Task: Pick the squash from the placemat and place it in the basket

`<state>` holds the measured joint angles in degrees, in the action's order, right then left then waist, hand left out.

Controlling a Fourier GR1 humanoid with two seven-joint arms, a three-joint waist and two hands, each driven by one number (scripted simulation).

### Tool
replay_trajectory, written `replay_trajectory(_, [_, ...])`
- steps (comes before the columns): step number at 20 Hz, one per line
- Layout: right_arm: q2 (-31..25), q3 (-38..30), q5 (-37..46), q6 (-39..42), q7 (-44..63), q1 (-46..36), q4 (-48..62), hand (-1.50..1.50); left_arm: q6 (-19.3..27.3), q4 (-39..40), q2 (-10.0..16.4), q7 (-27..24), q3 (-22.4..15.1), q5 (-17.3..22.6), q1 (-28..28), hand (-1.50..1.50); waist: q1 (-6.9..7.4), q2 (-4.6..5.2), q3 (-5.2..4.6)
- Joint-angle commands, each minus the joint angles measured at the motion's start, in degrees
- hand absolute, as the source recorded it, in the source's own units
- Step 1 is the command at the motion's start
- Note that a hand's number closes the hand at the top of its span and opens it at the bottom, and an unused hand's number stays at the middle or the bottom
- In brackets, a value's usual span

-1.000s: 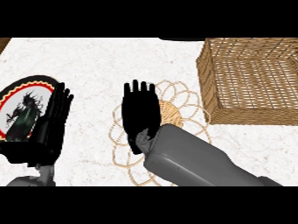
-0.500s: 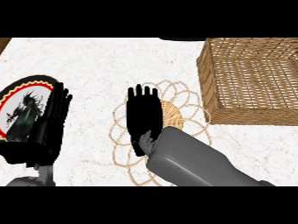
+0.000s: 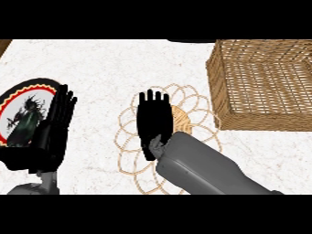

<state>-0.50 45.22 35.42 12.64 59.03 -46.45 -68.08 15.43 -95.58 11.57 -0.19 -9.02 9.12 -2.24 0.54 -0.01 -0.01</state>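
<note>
**Squash point(image 3: 180, 119) on the mat, likely hidden under an open hand**

The squash could not be seen: the tan-orange patch near the middle of the looped, lace-like placemat point(image 3: 132, 153), peeking out along one edge of the right hand point(image 3: 153, 121), was the mat's own woven centre. The squash likely lay on the mat, not lifted and not in the basket point(image 3: 273, 119); its shape could not be made out, likely because the hand covered it.

The right hand hung over the mat with its fingers straight and together, pointing away from the robot, curled round nothing. That flat pose suggested an approach rather than a grasp: the palm seemed lined up above the squash so the fingers could close round it. Whether the palm touched the squash could not be told from this steep view. The grey right forearm point(image 3: 209, 171) came in from the lower edge at a slant, which set the hand over the mat's centre.

The wicker basket stood just beside the mat, its near corner close to the outer loops, so the carry looked short.

At the left, the left hand point(image 3: 50, 132) rested open, fingers up, over a decorated plate point(image 3: 6, 98) on the white counter point(image 3: 118, 64), well apart from the work.
</note>
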Motion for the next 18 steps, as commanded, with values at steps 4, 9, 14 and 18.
replay_trajectory(4, [0.5, 0.4, -0.9, -5.4, 0.6, -2.1, 7.2, -1.50, -3.8, -1.6, 0.0, -3.7, 1.4, 1.2, 5.4, 0.00, 0.60, 0.09, -0.01])
replay_trajectory(9, [0.5, -0.2, -0.3, 5.2, -4.9, -2.2, 6.4, 1.50, -2.8, 1.8, -0.5, -1.6, 2.7, -0.2, 0.9, 0.00, -0.05, 0.09, -0.02])
replay_trajectory(14, [0.5, 0.0, 2.5, 4.1, -7.0, -1.2, 7.8, 1.50, -4.5, 0.7, -0.9, -2.4, 3.5, -0.3, 2.9, 0.00, 0.00, 0.02, 0.00])
replay_trajectory(18, [0.5, 7.7, 1.3, 1.2, -3.5, 0.6, 4.3, 1.50, -2.7, 0.5, -2.3, 0.9, 2.4, -2.2, 0.0, 0.00, 0.03, -0.02, 0.01])
